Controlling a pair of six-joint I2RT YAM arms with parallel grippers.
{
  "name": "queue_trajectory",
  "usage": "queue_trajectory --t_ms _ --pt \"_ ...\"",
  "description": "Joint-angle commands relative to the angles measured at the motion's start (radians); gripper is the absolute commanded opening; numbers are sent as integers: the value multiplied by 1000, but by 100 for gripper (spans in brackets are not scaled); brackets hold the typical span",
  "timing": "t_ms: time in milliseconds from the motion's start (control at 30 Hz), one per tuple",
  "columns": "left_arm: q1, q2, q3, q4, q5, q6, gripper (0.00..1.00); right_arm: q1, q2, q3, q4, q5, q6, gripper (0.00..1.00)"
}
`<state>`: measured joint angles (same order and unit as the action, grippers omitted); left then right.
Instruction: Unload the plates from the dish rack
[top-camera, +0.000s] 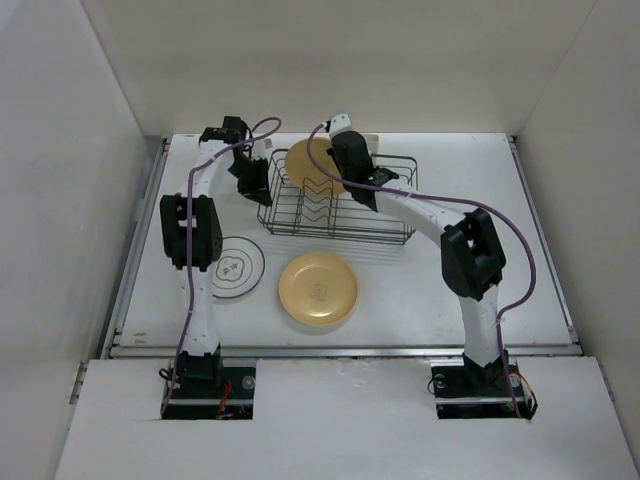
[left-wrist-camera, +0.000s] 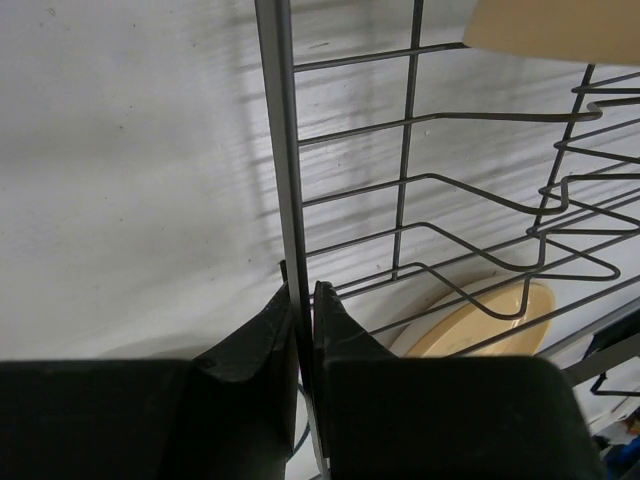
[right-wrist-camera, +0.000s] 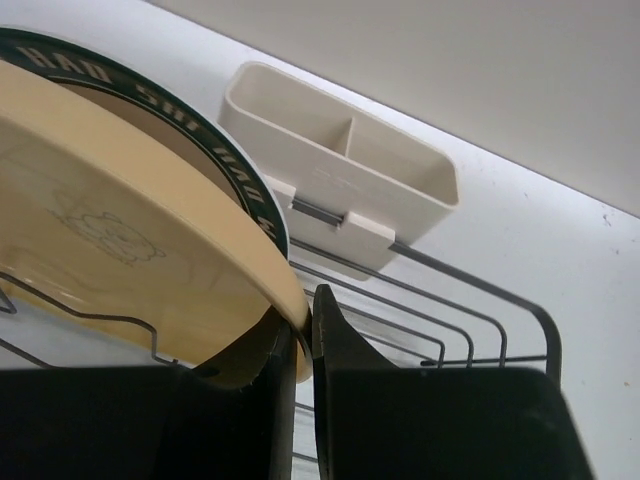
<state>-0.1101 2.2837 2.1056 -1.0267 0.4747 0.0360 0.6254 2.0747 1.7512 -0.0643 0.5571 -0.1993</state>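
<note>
The dish rack (top-camera: 338, 236) sits at 12 o'clock on the counter (top-camera: 540, 250), with the left gripper (left-wrist-camera: 303, 297) clamped on its 9 o'clock rim wire. The yellow plate (right-wrist-camera: 120, 240) stands at the rack's 11 o'clock, its rim pinched by the right gripper (right-wrist-camera: 306, 325). This shallow edge grip may slip and drop it against the green-lettered plate (right-wrist-camera: 200, 135) behind.

Reaching far up the table with left arm (top-camera: 190, 232), elbow block at mid-span, wrist bent down and to the right at the far end. Clamping with left gripper (left-wrist-camera: 303, 300): fingers all but touching, one wire of dish rack (left-wrist-camera: 283, 150) pinched between them. Reaching forward and leftward with right arm (top-camera: 470, 262), elbow raised, forearm slanted toward table centre. Pinching with right gripper (right-wrist-camera: 301, 325): fingers near-closed on rim of yellow plate (right-wrist-camera: 130, 250), one finger on either face.
</note>
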Motion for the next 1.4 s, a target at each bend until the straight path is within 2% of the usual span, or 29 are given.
queue_trajectory --t_ms 0,167,333,467,500,567,633,667,733,933,1133,1367 --pt "4 -73 -65 56 131 -54 0 -27 -126 53 345 248 67 0" --pt "4 -86 -87 56 142 -55 0 -27 -136 64 380 257 77 0" --pt "4 -86 -87 33 55 -4 0 -27 -166 90 415 215 52 0" --pt "4 -86 -39 22 32 16 0 -27 -176 65 460 89 -53 0" --pt "4 -86 -23 13 31 16 0 -27 -176 65 434 -43 -99 0" --pt "4 -76 29 -3 -17 53 0 -27 -145 89 339 -98 -173 0" --pt "-5 -76 39 -16 -86 90 0 -64 -134 137 207 -54 -116 0" --pt "-5 -76 30 -1 -123 116 0 -87 -134 137 158 -81 2 0" --pt "-14 -89 18 8 -182 139 0 -151 -143 111 91 -162 102 0" --pt "-34 -89 8 -1 -219 163 0 -233 -208 -22 172 -197 308 0" --pt "-34 -78 -21 -21 -243 163 0 -276 -217 -22 172 -247 311 0" --pt "-34 -78 -10 -30 -159 127 0 -276 -295 -47 126 -333 302 0"
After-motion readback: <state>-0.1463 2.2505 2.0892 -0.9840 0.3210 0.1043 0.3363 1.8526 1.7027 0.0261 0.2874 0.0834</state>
